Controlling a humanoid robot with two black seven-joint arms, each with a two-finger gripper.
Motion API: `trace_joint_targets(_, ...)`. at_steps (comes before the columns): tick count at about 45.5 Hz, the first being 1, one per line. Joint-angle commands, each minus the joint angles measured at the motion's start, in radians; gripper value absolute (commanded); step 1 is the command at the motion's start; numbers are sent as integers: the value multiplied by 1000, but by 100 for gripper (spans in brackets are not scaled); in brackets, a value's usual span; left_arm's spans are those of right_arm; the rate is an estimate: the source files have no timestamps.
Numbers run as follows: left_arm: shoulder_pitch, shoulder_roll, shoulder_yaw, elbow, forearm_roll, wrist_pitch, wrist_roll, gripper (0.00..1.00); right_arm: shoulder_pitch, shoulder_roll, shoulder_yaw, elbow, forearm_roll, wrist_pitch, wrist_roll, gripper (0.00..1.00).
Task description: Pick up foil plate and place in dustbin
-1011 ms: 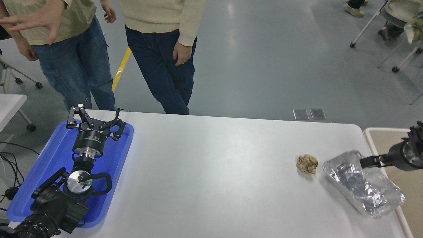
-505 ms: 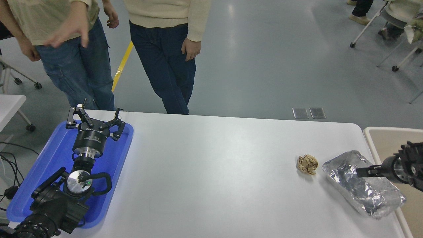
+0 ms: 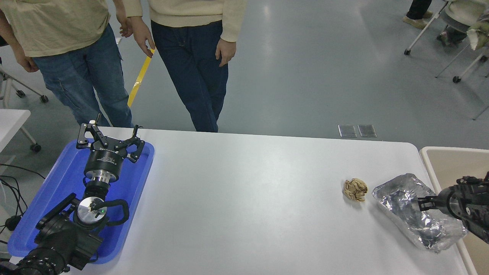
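foil plate (image 3: 418, 212) crinkled shiny aluminium, paper ball (image 3: 355, 189) rough brown, table (image 3: 244, 198) smooth matt white, tray (image 3: 46, 214) glossy blue plastic, my claw (image 3: 419, 203) matt black

A glossy grey floor (image 3: 305, 76) spreads beyond the white table (image 3: 248, 191), crossed by a yellow tape strip (image 3: 139, 78); wheeled chairs (image 3: 454, 42) stand far right.

Small print on the left tool's (image 3: 110, 143) collar is too blurred to read.
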Motion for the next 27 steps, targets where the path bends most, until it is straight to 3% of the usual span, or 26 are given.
trace_joint_targets(1, 0, -2, 0, 0, 0, 0, 1, 100, -20, 6, 0, -10, -1, -8, 3, 7)
trace_joint_targets(2, 0, -2, 0, 0, 0, 0, 1, 100, -20, 6, 0, -10, -1, -8, 3, 0)
trace_joint_targets(7, 0, 1, 0, 0, 0, 0, 1, 100, -20, -2, -1, -5, -1, -6, 5, 0)
trace_joint_targets(16, 0, 1, 0, 0, 0, 1, 1, 100, 5, -29, -13, 10, 1, 3, 66, 0)
trace_joint_targets(27, 0, 1, 2, 0, 0, 0, 1, 100, 173, -164, -88, 142, 5, 40, 114, 0)
